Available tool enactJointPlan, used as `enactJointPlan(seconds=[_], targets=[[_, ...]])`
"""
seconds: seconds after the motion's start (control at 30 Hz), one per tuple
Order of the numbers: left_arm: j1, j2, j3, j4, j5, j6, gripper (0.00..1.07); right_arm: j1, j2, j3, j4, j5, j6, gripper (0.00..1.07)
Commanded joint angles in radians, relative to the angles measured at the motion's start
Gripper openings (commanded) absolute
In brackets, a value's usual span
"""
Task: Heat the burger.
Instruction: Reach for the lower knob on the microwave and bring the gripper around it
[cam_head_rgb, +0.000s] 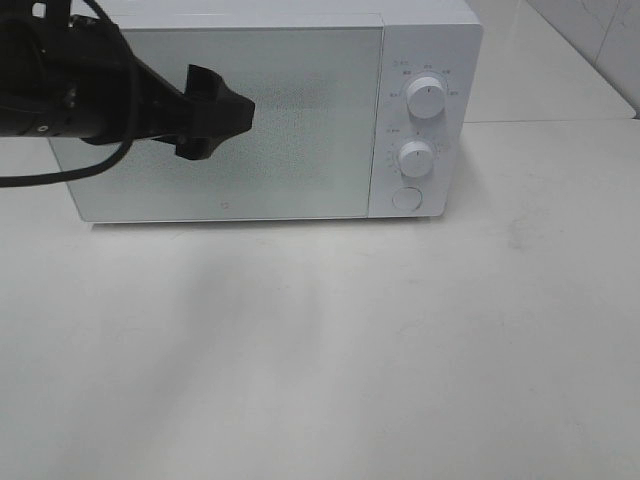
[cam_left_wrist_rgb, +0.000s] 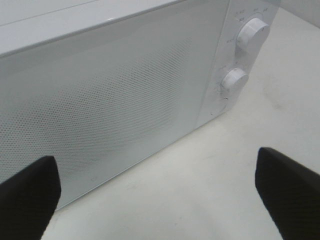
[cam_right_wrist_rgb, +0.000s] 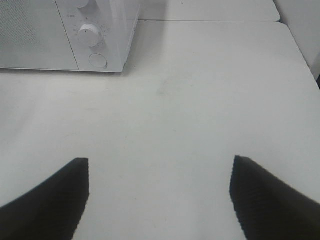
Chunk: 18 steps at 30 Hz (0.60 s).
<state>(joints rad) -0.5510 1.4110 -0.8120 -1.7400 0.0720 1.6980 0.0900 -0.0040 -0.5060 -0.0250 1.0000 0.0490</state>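
Observation:
The burger is out of view. A white microwave (cam_head_rgb: 300, 130) stands at the back of the table with its mesh-patterned door shut. My left gripper (cam_head_rgb: 215, 112) hovers in front of the door's left half, open, with nothing between its black fingers (cam_left_wrist_rgb: 27, 197). The left wrist view looks along the microwave (cam_left_wrist_rgb: 115, 95) door toward the knobs. My right gripper (cam_right_wrist_rgb: 160, 197) is open and empty above the bare tabletop, to the right of and in front of the microwave (cam_right_wrist_rgb: 35, 40). It does not show in the exterior high view.
The microwave's control panel carries an upper knob (cam_head_rgb: 427, 100), a lower knob (cam_head_rgb: 416, 157) and a round door button (cam_head_rgb: 406, 198). A white table (cam_head_rgb: 320, 350) stretches in front. A tiled wall (cam_head_rgb: 600, 40) rises at the back right.

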Motion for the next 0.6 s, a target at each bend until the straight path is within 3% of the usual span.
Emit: enactJointPlan(seconds=[0.03, 0.07, 0.1, 0.13, 0.17, 0.2, 0.23, 0.27, 0.3, 0.33, 0.37, 0.4, 0.43, 0.47, 0.5, 0.53, 0.6], targets=[[0.085, -0.007, 0.033, 0.004, 0.193, -0.072, 0.98, -0.005, -0.028, 0.003, -0.005, -0.005, -0.003, 0.75], [0.085, -0.007, 0.033, 0.004, 0.193, -0.072, 0.98, -0.005, -0.028, 0.003, -0.005, -0.005, -0.003, 0.75], [0.134, -0.009, 0.042, 0.161, 0.212, -0.198, 0.98, -0.005, -0.028, 0.003, -0.005, -0.005, -0.003, 0.75], [0.177, -0.016, 0.042, 0.391, 0.231, -0.37, 0.98, -0.005, -0.028, 0.003, -0.005, -0.005, -0.003, 0.75], [0.177, -0.016, 0.042, 0.391, 0.231, -0.37, 0.98, -0.005, -0.028, 0.003, -0.005, -0.005, -0.003, 0.75], [0.194, -0.02, 0.04, 0.5, 0.237, -0.462, 0.98, -0.005, -0.028, 0.003, -0.005, -0.005, -0.003, 0.75], [0.239, -0.045, 0.04, 0.781, 0.27, -0.715, 0.98, -0.005, -0.028, 0.003, -0.005, -0.005, -0.003, 0.75], [0.239, -0.045, 0.04, 0.781, 0.27, -0.715, 0.98, -0.005, -0.028, 0.003, -0.005, -0.005, -0.003, 0.75], [0.258, -0.057, 0.04, 0.887, 0.29, -0.818, 0.98, -0.005, -0.028, 0.003, -0.005, -0.005, -0.003, 0.75], [0.305, -0.089, 0.04, 1.131, 0.342, -1.04, 0.98, -0.005, -0.028, 0.003, -0.005, -0.005, -0.003, 0.75], [0.305, -0.089, 0.04, 1.131, 0.342, -1.04, 0.98, -0.005, -0.028, 0.003, -0.005, -0.005, -0.003, 0.75], [0.327, -0.109, 0.04, 1.236, 0.374, -1.134, 0.98, -0.005, -0.028, 0.003, -0.005, -0.005, -0.003, 0.75], [0.327, -0.109, 0.04, 1.236, 0.374, -1.134, 0.98, -0.005, -0.028, 0.003, -0.005, -0.005, -0.003, 0.75], [0.354, -0.157, 0.04, 1.373, 0.401, -1.283, 0.98, -0.005, -0.028, 0.003, -0.005, -0.005, -0.003, 0.75], [0.375, -0.222, 0.04, 1.483, 0.423, -1.396, 0.98, -0.005, -0.028, 0.003, -0.005, -0.005, -0.003, 0.75], [0.375, -0.222, 0.04, 1.483, 0.423, -1.396, 0.98, -0.005, -0.028, 0.003, -0.005, -0.005, -0.003, 0.75], [0.412, -0.319, 0.04, 1.592, 0.506, -1.479, 0.98, -0.005, -0.028, 0.003, -0.005, -0.005, -0.003, 0.75]])
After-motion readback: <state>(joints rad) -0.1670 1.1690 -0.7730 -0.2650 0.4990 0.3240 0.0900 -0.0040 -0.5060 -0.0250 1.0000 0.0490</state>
